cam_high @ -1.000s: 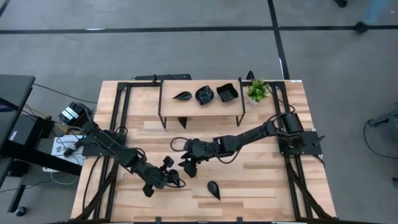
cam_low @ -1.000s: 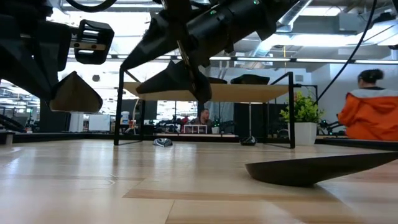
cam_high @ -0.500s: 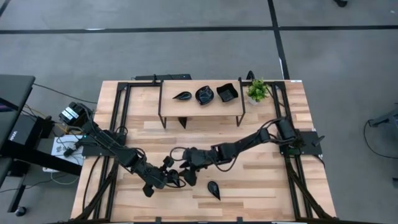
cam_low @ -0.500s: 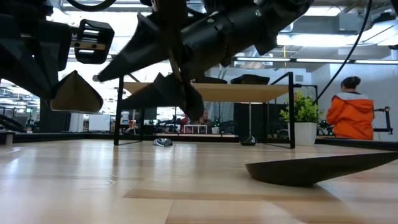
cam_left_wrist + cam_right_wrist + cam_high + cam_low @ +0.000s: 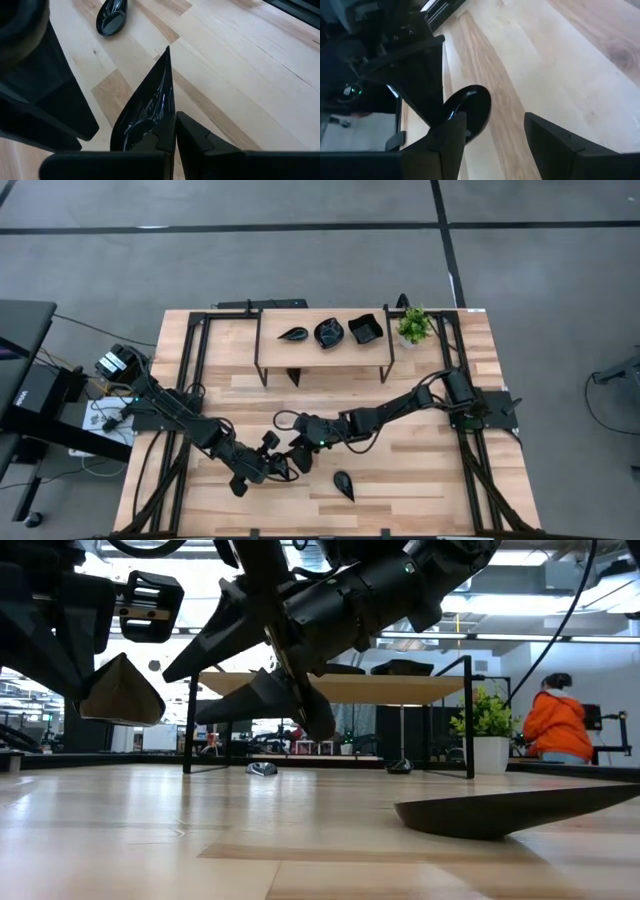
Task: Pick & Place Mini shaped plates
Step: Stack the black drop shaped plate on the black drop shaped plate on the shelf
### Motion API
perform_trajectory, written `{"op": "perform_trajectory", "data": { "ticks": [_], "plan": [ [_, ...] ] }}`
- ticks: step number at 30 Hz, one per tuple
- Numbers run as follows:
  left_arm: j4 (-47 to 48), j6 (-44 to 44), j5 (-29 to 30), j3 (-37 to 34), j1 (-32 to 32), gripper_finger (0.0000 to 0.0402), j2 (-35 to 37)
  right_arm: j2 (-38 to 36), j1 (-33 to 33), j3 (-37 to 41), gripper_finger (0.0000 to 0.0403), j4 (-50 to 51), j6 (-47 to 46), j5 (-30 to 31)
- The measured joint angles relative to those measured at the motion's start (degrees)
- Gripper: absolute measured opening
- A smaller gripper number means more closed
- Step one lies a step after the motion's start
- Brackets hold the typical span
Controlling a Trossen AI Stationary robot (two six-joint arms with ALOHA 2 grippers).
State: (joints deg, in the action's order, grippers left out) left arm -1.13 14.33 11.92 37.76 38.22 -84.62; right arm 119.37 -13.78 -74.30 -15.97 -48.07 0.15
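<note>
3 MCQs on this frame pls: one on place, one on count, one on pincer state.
1. Where is the plant?
A. On the table's back right corner, beside the shelf
B. On the shelf, between plates
C. At the table's front edge

2. How many plates sit on the shelf?
A. One
B. Three
C. Five

3. What state is the left pincer in?
A. Open, empty
B. Out of view
C. Shut on a teardrop plate

Key:
1 A: the high view shows the plant at the shelf's right end, off the shelf.
2 B: the high view shows a teardrop, a scalloped round and a square plate in a row.
3 C: the left wrist view shows the fingers clamped on the teardrop plate, while the right pincer stands open close by.
</note>
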Motion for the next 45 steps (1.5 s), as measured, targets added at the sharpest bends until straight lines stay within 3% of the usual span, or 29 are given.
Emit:
{"op": "perform_trajectory", "data": {
  "ticks": [9,30,40,45],
  "plan": [
    [0.0,0.0,0.0,0.0,0.0,0.0017,0.0,0.0,0.0,0.0,0.0185,-0.1,-4.3,0.0],
    [-0.1,0.0,0.0,0.0,0.0,0.0017,0.0,0.0,-1.0,-1.9,0.0171,2.9,-5.0,1.2],
    [-0.2,0.0,0.0,0.0,0.0,0.0017,0.0,0.5,-0.9,-1.9,0.0171,1.9,-5.4,2.9],
    [-0.2,0.0,0.0,0.0,0.0,0.0017,0.0,3.7,-0.7,-2.3,0.0171,-2.2,-7.4,0.8]
  ]
}}
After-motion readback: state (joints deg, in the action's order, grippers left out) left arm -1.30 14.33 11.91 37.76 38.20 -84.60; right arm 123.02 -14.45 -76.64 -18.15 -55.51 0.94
